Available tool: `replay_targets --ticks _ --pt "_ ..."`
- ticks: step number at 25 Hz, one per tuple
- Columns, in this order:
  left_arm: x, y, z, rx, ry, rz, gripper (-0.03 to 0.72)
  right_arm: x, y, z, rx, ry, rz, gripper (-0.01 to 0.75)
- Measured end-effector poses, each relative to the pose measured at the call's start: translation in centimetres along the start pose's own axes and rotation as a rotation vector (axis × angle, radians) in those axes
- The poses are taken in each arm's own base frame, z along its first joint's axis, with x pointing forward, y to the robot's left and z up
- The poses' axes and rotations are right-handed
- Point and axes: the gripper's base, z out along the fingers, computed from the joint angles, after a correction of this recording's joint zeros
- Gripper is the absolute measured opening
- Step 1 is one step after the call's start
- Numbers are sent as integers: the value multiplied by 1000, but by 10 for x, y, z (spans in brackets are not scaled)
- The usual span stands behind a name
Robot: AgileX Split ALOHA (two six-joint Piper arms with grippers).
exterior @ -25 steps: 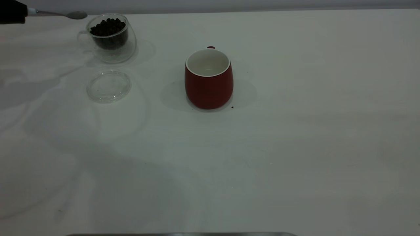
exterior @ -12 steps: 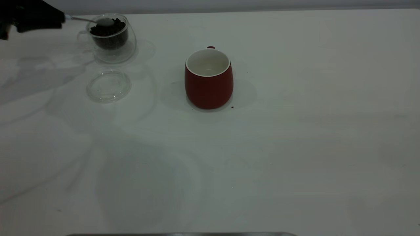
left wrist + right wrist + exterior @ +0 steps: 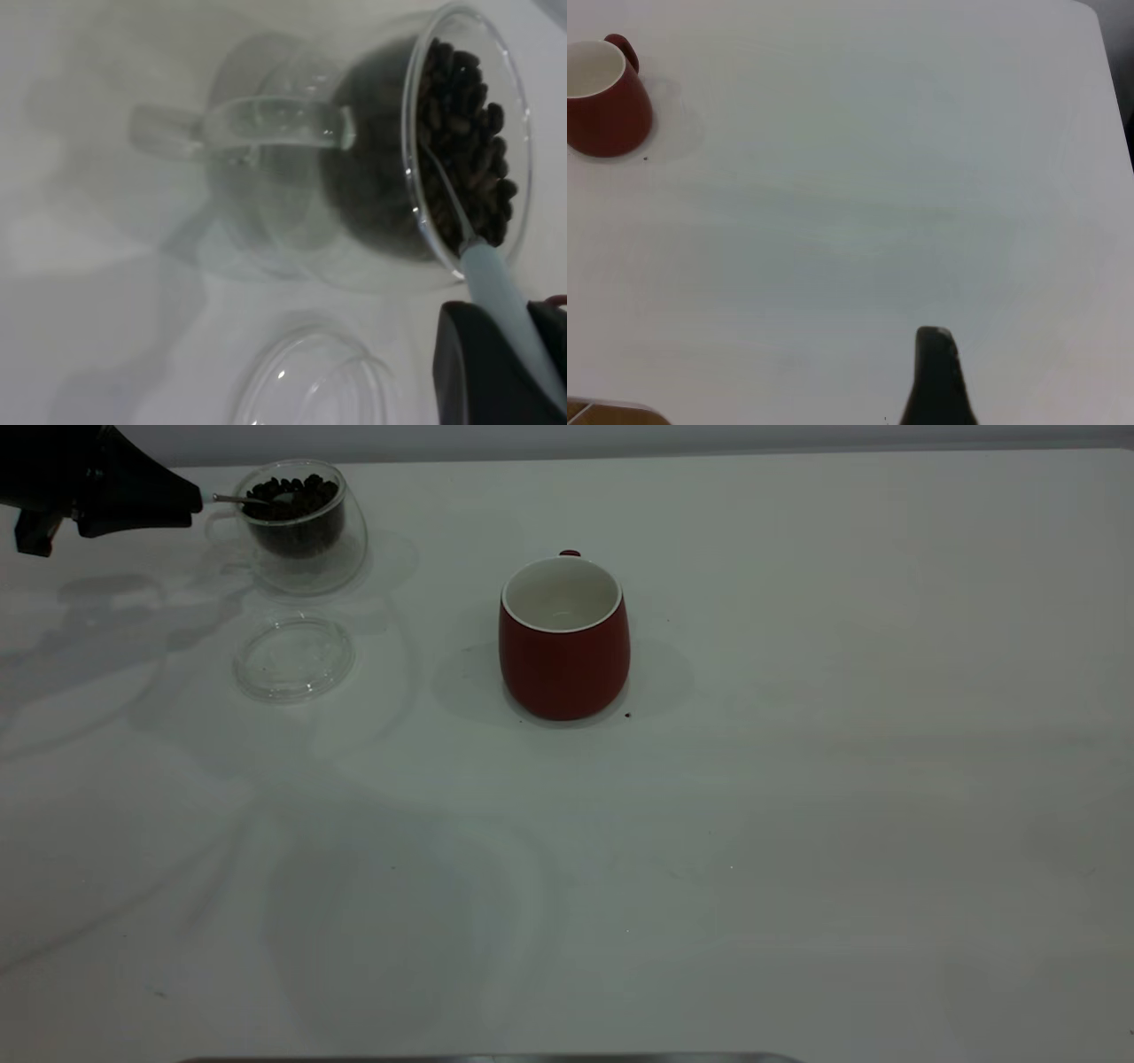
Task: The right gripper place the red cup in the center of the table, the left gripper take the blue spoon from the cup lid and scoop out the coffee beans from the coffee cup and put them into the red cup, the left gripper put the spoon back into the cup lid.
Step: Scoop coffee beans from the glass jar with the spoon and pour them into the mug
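At the table's [image 3: 797, 797] back left, my left gripper [image 3: 190, 503] is shut on the blue spoon [image 3: 221, 499] by its pale handle [image 3: 498, 285]. The spoon's metal neck crosses the rim of the clear coffee cup [image 3: 306, 560] and its bowl is dug into the coffee beans [image 3: 294, 489], mostly hidden among them [image 3: 465, 115]. The empty cup lid [image 3: 294, 657] lies flat just in front of the coffee cup. The red cup [image 3: 564, 664] stands upright near the table's middle, white inside and empty, handle turned to the back. My right gripper [image 3: 935, 382] hangs over bare table far from the red cup [image 3: 607, 115].
A dark crumb [image 3: 628, 714] lies by the red cup's base. A grey edge [image 3: 487, 1058] runs along the table's front. The table's right half holds nothing. The cup lid [image 3: 310, 382] is to the front and right of my left gripper.
My left gripper has moved right and down with the spoon. The spoon's bowl, which was beside the coffee cup's rim, has passed over it and sunk into the beans.
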Motion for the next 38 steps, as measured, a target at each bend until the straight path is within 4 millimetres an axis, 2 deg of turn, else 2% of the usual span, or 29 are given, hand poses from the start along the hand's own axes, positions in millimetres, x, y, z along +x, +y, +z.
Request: replay_targets --ticks 12,24,38 --pt "-1 1 -9 86 -5 -12 119 0 0 0 0 0 0 586" --pt "4 25 -43 136 65 -22 119 0 0 0 0 0 0 586" --pt "11 13 -49 292 146 27 119 0 0 0 0 0 0 586"
